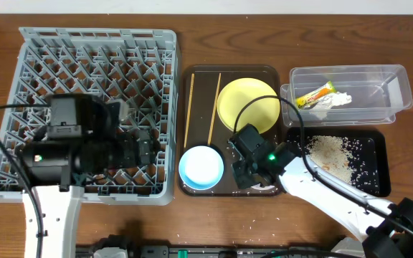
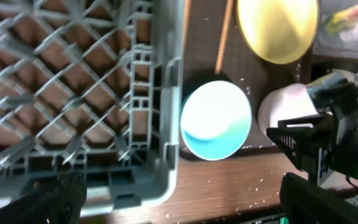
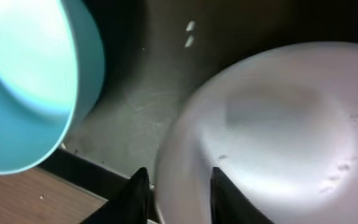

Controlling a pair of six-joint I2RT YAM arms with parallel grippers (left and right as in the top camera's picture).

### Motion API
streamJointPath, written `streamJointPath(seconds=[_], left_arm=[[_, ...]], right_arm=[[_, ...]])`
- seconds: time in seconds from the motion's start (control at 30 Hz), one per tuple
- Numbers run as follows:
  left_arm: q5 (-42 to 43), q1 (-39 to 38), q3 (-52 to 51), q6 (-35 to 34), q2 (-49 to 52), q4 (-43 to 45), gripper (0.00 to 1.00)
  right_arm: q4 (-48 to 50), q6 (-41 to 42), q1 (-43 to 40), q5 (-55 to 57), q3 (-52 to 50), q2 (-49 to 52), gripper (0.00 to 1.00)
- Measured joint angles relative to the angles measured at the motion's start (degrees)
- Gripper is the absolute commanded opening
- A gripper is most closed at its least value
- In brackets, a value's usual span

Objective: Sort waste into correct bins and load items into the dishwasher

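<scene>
My right gripper (image 1: 246,170) (image 3: 176,186) has its two fingers either side of the rim of the white bowl (image 3: 278,124) (image 2: 288,106), opening to let go of it, at the front right of the brown tray (image 1: 199,79). The light blue bowl (image 1: 201,167) (image 2: 216,118) (image 3: 23,81) sits just left of it. The yellow plate (image 1: 248,104) (image 2: 278,28) and two chopsticks (image 1: 189,107) lie further back on that tray. My left gripper (image 1: 145,152) (image 2: 179,199) is open and empty over the right side of the grey dish rack (image 1: 99,64) (image 2: 73,74).
The clear tub (image 1: 393,79) at the back right holds the yellow-green wrapper (image 1: 314,94) and the white tissue (image 1: 333,102). The black tray (image 1: 375,150) in front of it holds rice crumbs (image 1: 332,154). A few crumbs lie on the wooden table near the front edge.
</scene>
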Motion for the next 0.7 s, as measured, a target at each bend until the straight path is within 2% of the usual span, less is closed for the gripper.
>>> streamJointPath(seconds=[0.07, 0.2, 0.33, 0.4, 0.5, 0.6, 0.63, 0.7], left_arm=[[-0.2, -3.4, 0.0, 0.0, 0.3, 2.7, 0.98], [-1.5, -11.1, 0.0, -0.3, 3.1, 7.6, 0.93], [-5.2, -18.3, 0.2, -1.5, 10.0, 13.5, 0.89], [-6.7, -21.3, 0.2, -1.6, 15.0, 18.2, 0.80], [-9.6, -24.7, 0.3, -1.7, 22.9, 24.7, 0.70], [-12.1, -26.6, 0.3, -1.8, 31.8, 31.6, 0.57], [-12.5, -26.8, 0.3, -1.7, 33.9, 33.2, 0.50], [-13.2, -27.3, 0.3, -1.6, 39.4, 37.2, 0.45]], right_arm=[[-0.4, 0.5, -0.2, 0.2, 0.2, -1.0, 0.52], [-2.0, 1.1, -3.1, 0.4, 2.6, -9.1, 0.58], [-4.3, 1.4, -12.0, 0.5, 5.7, -20.2, 0.61], [-5.7, 2.1, -18.0, 0.2, 6.1, -26.3, 0.63], [-7.4, 2.3, -22.2, -0.7, 6.1, -29.5, 0.64], [-9.1, 2.4, -24.6, -0.8, 6.1, -31.2, 0.64], [-9.6, 2.4, -24.6, -1.0, 6.1, -31.3, 0.65], [-10.5, 2.4, -24.6, -1.3, 6.1, -31.0, 0.65]])
